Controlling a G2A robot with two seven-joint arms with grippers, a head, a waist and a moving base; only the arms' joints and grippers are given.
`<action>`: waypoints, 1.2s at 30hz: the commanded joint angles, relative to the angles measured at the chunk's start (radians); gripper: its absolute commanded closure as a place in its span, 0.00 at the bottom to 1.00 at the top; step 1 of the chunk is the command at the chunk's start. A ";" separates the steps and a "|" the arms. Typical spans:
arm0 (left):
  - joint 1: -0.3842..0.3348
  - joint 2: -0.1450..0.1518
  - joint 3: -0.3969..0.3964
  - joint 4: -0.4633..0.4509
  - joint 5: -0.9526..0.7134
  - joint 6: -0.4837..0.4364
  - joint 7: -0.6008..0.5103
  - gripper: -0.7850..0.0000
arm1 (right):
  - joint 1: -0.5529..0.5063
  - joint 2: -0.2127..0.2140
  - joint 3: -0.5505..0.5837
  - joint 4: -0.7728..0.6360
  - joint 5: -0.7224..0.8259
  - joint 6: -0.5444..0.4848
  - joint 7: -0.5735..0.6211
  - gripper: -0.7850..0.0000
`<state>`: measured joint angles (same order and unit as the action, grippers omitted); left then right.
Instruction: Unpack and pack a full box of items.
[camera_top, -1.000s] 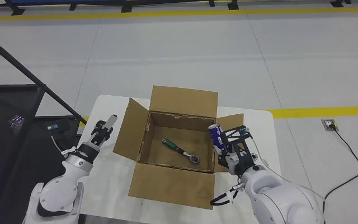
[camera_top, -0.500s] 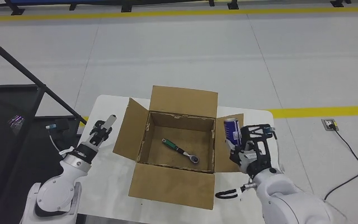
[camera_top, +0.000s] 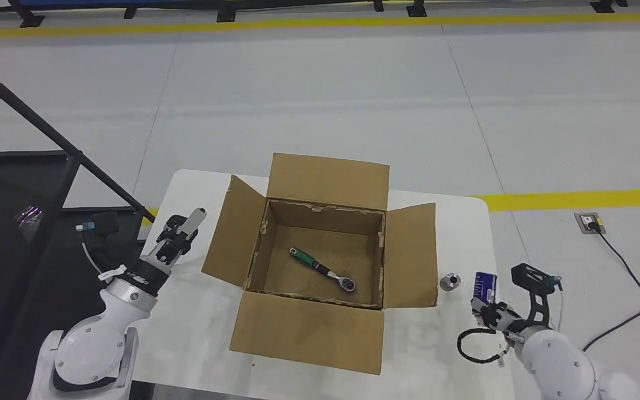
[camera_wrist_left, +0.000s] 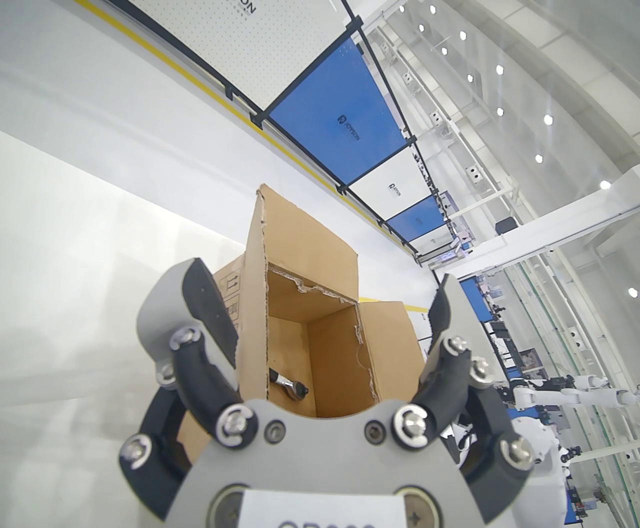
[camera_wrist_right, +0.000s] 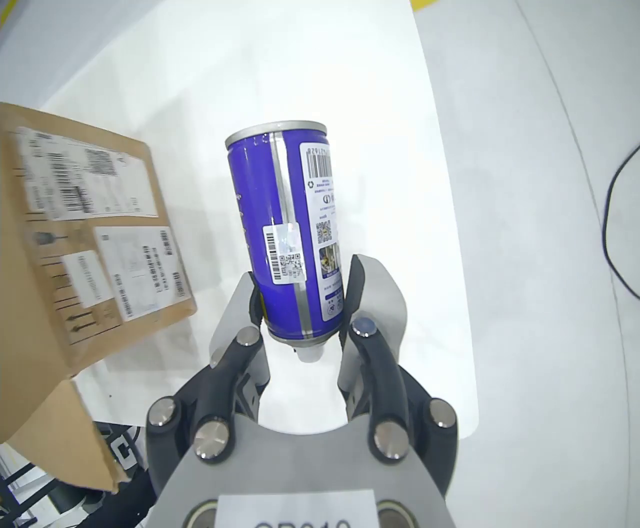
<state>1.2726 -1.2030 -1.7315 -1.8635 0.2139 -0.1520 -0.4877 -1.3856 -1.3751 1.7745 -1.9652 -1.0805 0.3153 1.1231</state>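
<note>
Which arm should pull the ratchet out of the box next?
Left. The left gripper is open and empty beside the box holding the ratchet; the right gripper is shut on the can.

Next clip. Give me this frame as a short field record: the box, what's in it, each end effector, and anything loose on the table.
Box: cardboard box, flaps open, in the middle of the table
Inside box: ratchet wrench lying on the box floor
Left end effector: open, empty, left of the box
Right end effector: shut on blue can, outside the box near the table's right edge
Loose: small silver item on the table between the right flap and the can; too small to identify
</note>
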 joint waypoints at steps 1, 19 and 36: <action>0.000 0.000 0.000 0.000 0.000 0.000 0.000 0.00 | 0.043 0.002 -0.006 0.111 -0.016 0.017 -0.025 1.00; 0.000 0.000 0.000 0.000 0.000 0.000 0.000 0.00 | 0.183 0.016 -0.052 0.407 0.008 -0.004 -0.133 0.00; 0.000 0.000 0.000 0.000 0.000 0.000 0.000 0.00 | 0.083 0.024 -0.033 0.104 0.032 0.076 -0.180 0.00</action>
<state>1.2725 -1.2030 -1.7314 -1.8634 0.2141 -0.1520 -0.4879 -1.2923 -1.3512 1.7392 -1.8234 -1.0583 0.3879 0.9484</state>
